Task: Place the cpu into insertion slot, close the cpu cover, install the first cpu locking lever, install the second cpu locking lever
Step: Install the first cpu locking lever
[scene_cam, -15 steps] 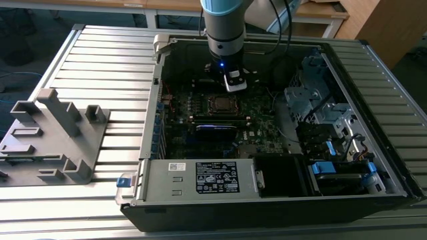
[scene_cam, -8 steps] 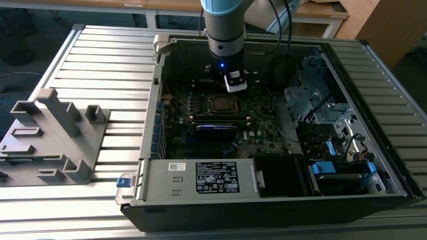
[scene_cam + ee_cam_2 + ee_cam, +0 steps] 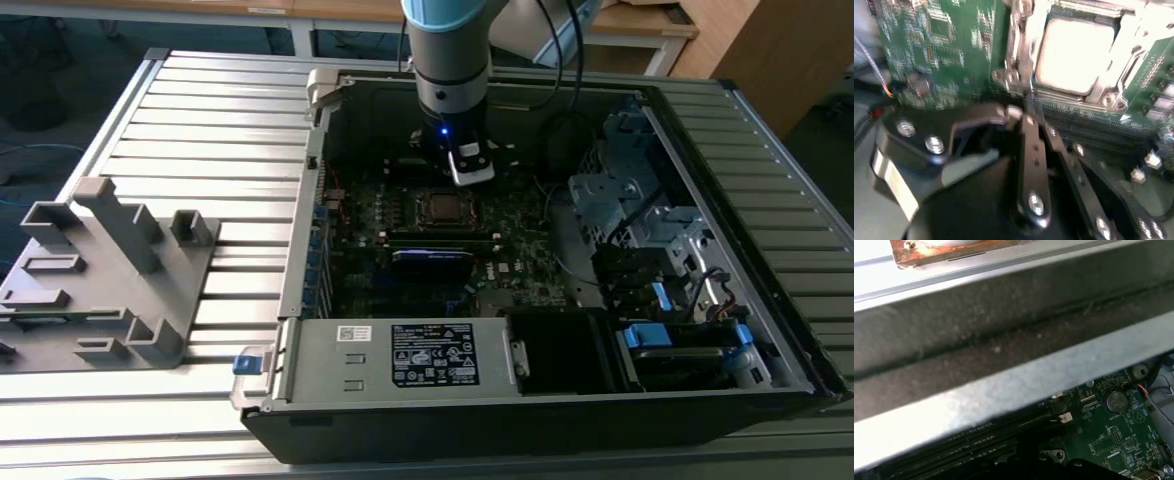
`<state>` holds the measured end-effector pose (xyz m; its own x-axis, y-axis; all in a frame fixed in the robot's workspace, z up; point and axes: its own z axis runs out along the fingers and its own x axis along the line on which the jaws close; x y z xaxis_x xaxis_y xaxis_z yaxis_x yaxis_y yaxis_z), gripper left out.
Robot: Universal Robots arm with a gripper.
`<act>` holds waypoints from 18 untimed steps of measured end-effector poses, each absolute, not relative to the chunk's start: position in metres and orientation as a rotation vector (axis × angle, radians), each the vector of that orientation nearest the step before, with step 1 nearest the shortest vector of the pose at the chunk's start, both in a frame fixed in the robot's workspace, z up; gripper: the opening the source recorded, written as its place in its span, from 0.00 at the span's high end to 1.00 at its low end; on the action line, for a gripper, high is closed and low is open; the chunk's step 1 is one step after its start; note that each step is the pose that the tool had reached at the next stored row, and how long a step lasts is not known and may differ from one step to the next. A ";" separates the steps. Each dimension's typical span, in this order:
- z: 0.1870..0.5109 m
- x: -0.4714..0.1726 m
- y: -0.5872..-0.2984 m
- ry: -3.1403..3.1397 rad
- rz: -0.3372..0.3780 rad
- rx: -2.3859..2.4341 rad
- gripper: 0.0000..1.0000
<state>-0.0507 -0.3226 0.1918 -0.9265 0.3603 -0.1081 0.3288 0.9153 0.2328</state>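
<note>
In the second wrist view the cpu [image 3: 1074,52] lies flat in the insertion slot [image 3: 1104,97], its pale metal face showing through the window of the cpu cover [image 3: 1121,55], which lies down over it. My gripper [image 3: 1028,107] has its two black fingers [image 3: 1031,150] brought together, tips at the socket's edge beside a silver lever end [image 3: 1014,111]. Whether the tips pinch that lever is unclear. In the exterior view the gripper [image 3: 470,172] hangs just behind the socket [image 3: 438,207] on the motherboard [image 3: 521,270].
The open computer case [image 3: 287,300] lies on a ribbed metal table [image 3: 200,130]. A grey power-supply box [image 3: 400,355] sits at the case's front. Drive cages [image 3: 627,190] fill the exterior view's right. A grey fixture [image 3: 107,270] stands on the exterior view's left. A coin battery [image 3: 1116,401] sits on the board.
</note>
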 end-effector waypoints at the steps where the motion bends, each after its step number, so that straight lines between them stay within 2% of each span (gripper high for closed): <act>1: 0.192 -0.051 -0.323 2.928 0.317 0.530 0.89; 18: 0.207 -0.051 -0.323 2.928 0.323 0.531 0.89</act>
